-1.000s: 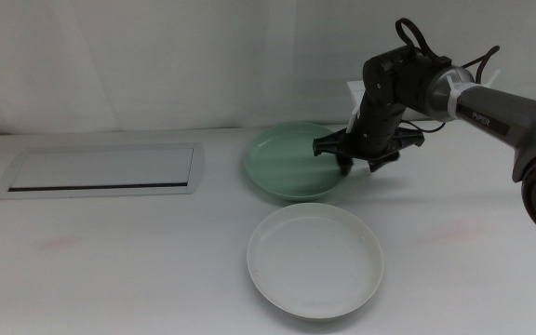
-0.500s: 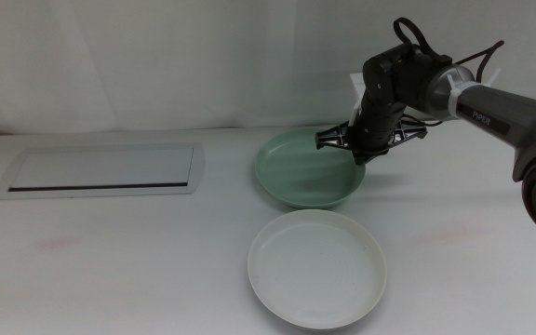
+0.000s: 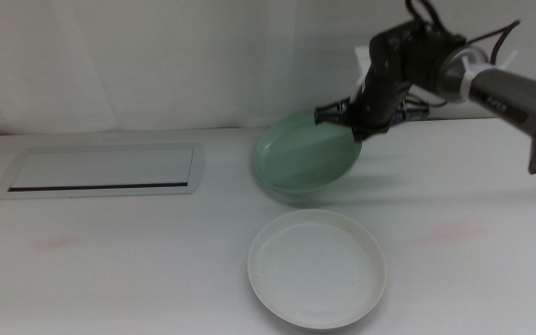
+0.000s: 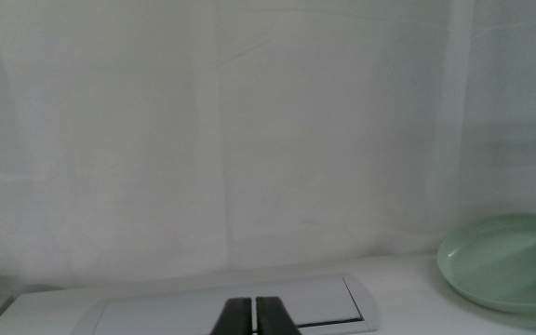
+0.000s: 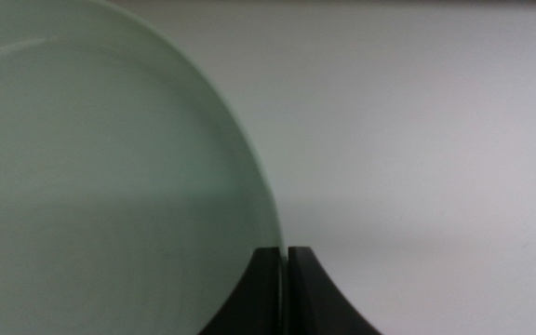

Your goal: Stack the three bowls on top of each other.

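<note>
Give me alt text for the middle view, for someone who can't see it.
The right hand grips the right rim of a mint green bowl, tilting it up off a white table. A white bowl sits nearer the camera, and a flat silver panel lies to the left.

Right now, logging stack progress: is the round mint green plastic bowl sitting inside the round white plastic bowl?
No, the mint green bowl hangs tilted from the right gripper, apart from the white bowl.

Right pincer (image 3: pixel 358 130) clamped (raised, tilted)
</note>
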